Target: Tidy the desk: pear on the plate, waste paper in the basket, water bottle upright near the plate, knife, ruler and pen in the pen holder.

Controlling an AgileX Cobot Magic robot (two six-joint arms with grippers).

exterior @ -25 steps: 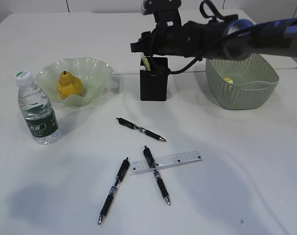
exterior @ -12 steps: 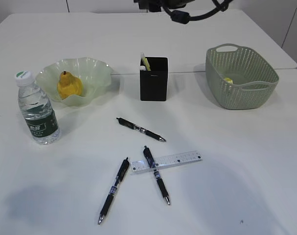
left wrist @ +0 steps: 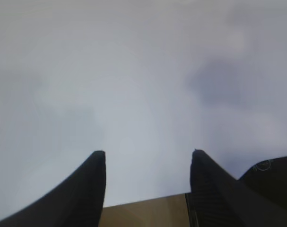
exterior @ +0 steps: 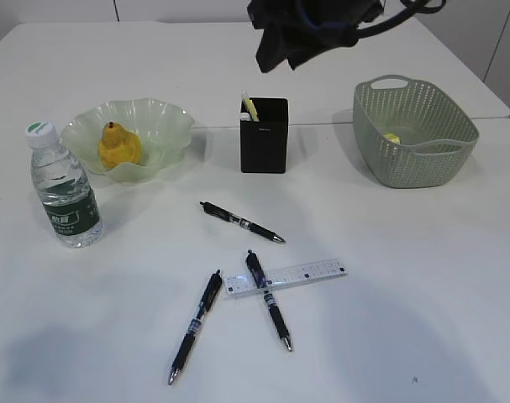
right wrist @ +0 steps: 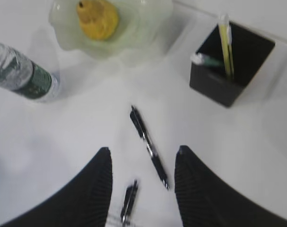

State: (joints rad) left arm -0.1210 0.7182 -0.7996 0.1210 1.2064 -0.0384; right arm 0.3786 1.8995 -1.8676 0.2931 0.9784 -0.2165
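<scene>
**Tidy run: four items placed, three pens and the ruler still out**

Done, as far as you can see: the yellow pear with the short brown stem [exterior: 118,147] sits in the pale green glass dish with the ruffled rim [exterior: 172,117]. The small clear bottle with the dark green label and white cap [exterior: 64,190] stands upright just beside that dish, on its near-left side. A scrap of yellow paper [exterior: 392,138] lies at the bottom of the sage-green woven-pattern basket [exterior: 439,155]. The matte black square pen holder [exterior: 264,138] already carries a long yellow item, likely the utility knife [exterior: 250,107], with a white-tipped piece next to it.

Left: three black pens lie on the white tabletop [exterior: 423,277]. One [exterior: 242,222] lies alone near the holder; a second [exterior: 268,300] crosses over the clear plastic ruler with black markings [exterior: 286,276]; the third [exterior: 196,326] lies just left of the ruler's end. None is in the holder yet.

End effectors: the right one [right wrist: 142,163] has its jaws spread and empty, raised above the lone pen, which lies framed between them in the wrist view. The left one [left wrist: 148,158] is also spread and empty, over bare tabletop. You judge the lone pen the likely next pick.
</scene>
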